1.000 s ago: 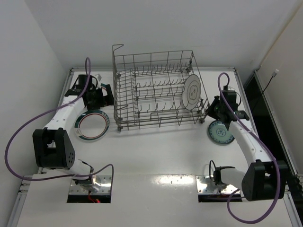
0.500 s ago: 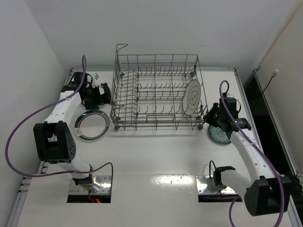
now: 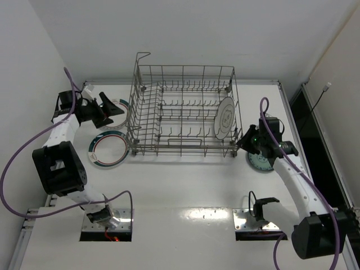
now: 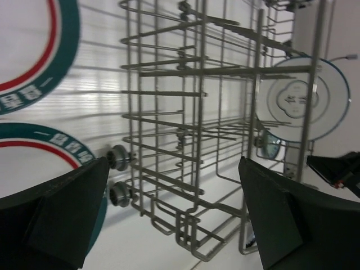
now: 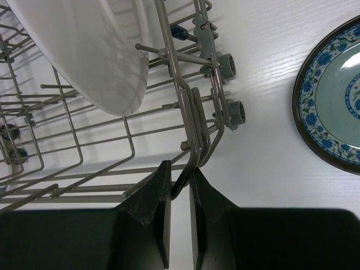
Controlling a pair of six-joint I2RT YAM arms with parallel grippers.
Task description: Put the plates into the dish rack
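The grey wire dish rack (image 3: 185, 147) stands mid-table with a white dark-rimmed plate (image 3: 225, 117) upright at its right end. My right gripper (image 3: 243, 143) is shut on the rack's lower right corner wire (image 5: 188, 124), right gripper (image 5: 180, 180). The teal patterned plate (image 3: 260, 162) lies flat just beside it, also visible as the teal plate (image 5: 334, 101). Two green-and-red rimmed plates lie left of the rack, one plate (image 3: 108, 149) nearer and one plate (image 3: 121, 109) farther. My left gripper (image 3: 106, 112) hovers open over the far one, facing the rack (image 4: 191, 112), left gripper (image 4: 174, 225) holding nothing.
Small wheels (image 5: 230, 112) stick out at the rack's corners. White walls close in the left side and back of the table. A dark gap (image 3: 315, 129) runs along the table's right edge. Purple cables loop from both arms.
The rack has swung from a skewed stance to square with the table, my right gripper moving with its corner. My left gripper drew back leftward off the rack, uncovering the far rimmed plate.
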